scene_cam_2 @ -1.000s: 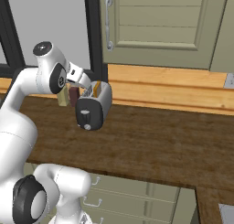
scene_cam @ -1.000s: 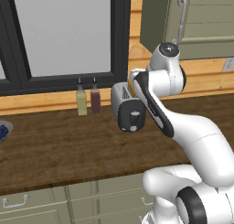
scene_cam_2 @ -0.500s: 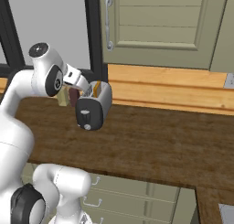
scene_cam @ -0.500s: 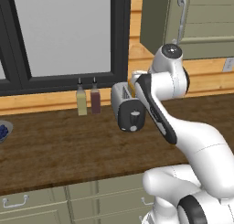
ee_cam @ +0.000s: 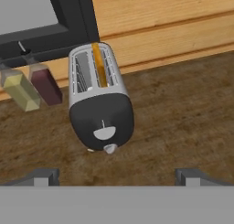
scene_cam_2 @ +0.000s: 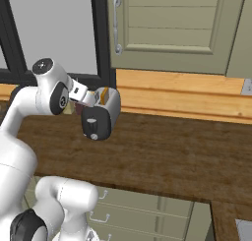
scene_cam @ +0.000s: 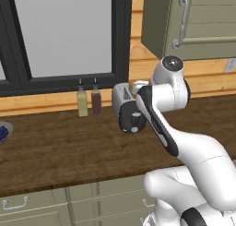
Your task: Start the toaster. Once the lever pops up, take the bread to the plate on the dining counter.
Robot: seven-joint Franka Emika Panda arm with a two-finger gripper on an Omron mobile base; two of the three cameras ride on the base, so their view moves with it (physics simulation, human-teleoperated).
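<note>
One toaster (ee_cam: 100, 104) stands on the brown wooden desk (ee_cam: 183, 118), with one slice of bread (ee_cam: 99, 65) sunk in one of its two top slots. Two slim bottles stand just beside the toaster, against the window frame (scene_cam: 122, 40): a yellowish bottle (ee_cam: 20, 90) farther from the toaster and a dark red bottle (ee_cam: 45, 83) nearer to it. The fingers (ee_cam: 116, 176) are spread wide apart, holding nothing, a short way in front of the toaster's black end face.

The hand view shows the bread's orange-brown edge in the slot, the lever mark and the small knob low on the toaster's face. The left base view adds a grey bowl (scene_cam: 3, 132) with blue things in it far from the toaster at the desk's edge, and a wall cupboard (scene_cam: 193, 22) above the toaster. The right base view shows the bread as a small tan tip in the toaster, and drawer handles (scene_cam_2: 101, 218) below the desk. No brand or writing can be read on anything.
</note>
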